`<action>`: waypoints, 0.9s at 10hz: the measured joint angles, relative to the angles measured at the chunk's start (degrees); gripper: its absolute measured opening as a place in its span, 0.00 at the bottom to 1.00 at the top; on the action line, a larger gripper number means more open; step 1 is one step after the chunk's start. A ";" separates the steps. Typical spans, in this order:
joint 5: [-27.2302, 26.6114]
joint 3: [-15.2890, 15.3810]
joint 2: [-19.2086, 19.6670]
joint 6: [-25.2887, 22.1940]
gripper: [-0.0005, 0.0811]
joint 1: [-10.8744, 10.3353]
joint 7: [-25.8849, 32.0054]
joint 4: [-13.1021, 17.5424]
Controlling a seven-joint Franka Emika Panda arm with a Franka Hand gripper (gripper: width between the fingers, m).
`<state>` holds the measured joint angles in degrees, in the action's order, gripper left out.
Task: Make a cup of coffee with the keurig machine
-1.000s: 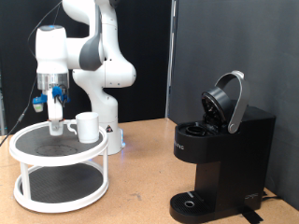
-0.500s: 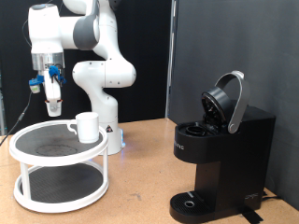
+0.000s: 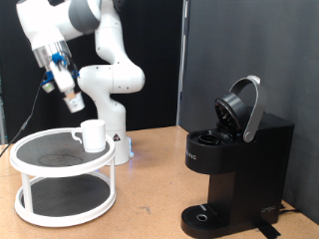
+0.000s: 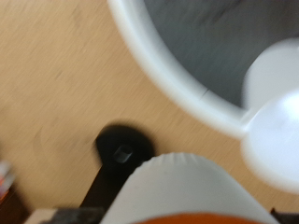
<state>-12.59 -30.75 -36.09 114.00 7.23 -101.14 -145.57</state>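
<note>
The gripper (image 3: pixel 73 102) is found raised above the tray stand (image 3: pixel 30 151) at the exterior view's left. A small pale object appears pinched between its fingers; this is the pod, and the wrist view, though blurred, shows its white side and orange top. A loose pinch is judged the main risk: the object could drop. The cup (image 3: pixel 93 134), white and handled, stands upright on the stand's upper tier. The keurig machine (image 3: pixel 234 164), black, lid open, sits well apart at right, its drip base bare.
</note>
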 joint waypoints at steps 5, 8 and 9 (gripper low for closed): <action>-9.88 -0.75 0.23 -3.63 0.36 -3.01 -1.98 2.31; -26.99 -5.32 1.76 -9.51 0.36 -10.83 -0.52 5.82; -29.42 -4.86 2.27 -9.00 0.36 -12.33 -0.74 6.22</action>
<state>-42.01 -35.60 -33.82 105.00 -5.10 -101.88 -139.35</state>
